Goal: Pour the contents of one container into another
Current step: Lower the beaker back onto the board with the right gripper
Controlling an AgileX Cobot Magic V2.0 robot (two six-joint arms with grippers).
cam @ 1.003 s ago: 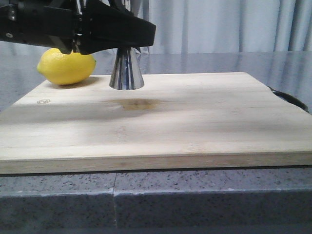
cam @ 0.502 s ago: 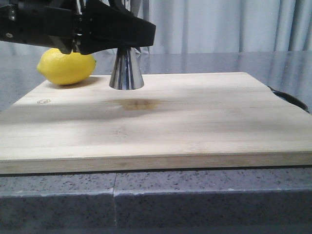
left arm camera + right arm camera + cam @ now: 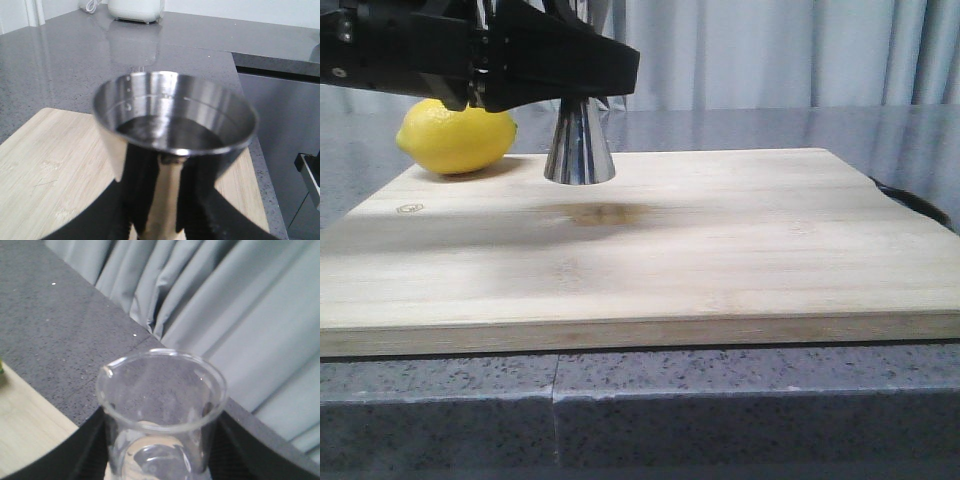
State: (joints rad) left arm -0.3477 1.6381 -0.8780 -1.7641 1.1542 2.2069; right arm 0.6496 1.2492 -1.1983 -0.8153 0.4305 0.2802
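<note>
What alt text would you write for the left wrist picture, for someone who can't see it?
Close-up looking down into the open top cup of a polished steel jigger, which holds a shallow pool of liquid, with the left gripper closed on its narrow waist. Beneath it is a pale wooden cutting board on a grey speckled counter.

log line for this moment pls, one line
left gripper: shut on steel jigger, upright above cutting board | right gripper: shut on glass beaker, tilted | lemon: beside jigger
</note>
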